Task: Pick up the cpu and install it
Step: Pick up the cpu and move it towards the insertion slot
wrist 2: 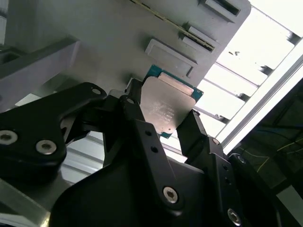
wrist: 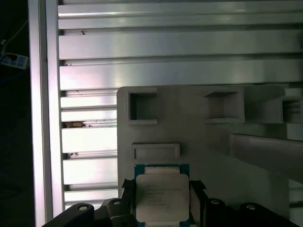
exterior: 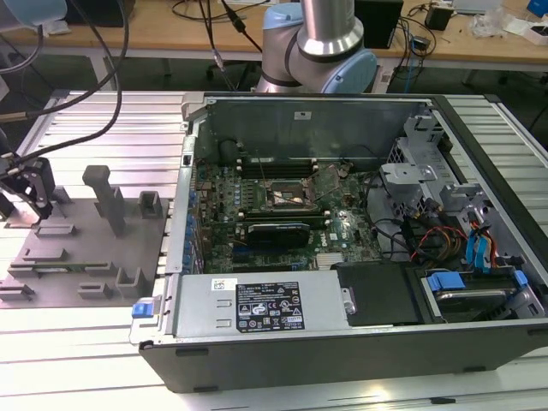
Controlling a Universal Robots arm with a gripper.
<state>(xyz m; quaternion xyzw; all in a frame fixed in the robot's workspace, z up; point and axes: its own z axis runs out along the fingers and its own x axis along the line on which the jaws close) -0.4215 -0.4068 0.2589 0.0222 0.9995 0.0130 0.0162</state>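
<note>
The cpu (wrist 2: pixel 166 105) (wrist: pixel 162 195), a thin square chip with a pale silver top and a green edge, sits between my gripper's black fingers (wrist 2: pixel 137 124) (wrist: pixel 198 198). The fingers press on two opposite edges of it. My gripper (exterior: pixel 32 193) (wrist 2: pixel 163 122) (wrist: pixel 162 201) is at the back-left end of the grey fixture (exterior: pixel 86 257) (wrist 2: pixel 94 42) (wrist: pixel 199 142), at the exterior view's far left. I cannot tell whether the chip still rests on the fixture or is just above it. The black socket frame (exterior: pixel 287 195) lies open on the motherboard inside the computer case.
The open computer case (exterior: pixel 342 351) fills the middle and the exterior view's right, with cables, drive bays and a power supply (exterior: pixel 261 304) inside. Tall grey posts (exterior: pixel 107 197) rise from the fixture beside my gripper. Slotted aluminium table (wrist: pixel 165 47) lies underneath; the arm's base (exterior: pixel 321 51) stands behind the case.
</note>
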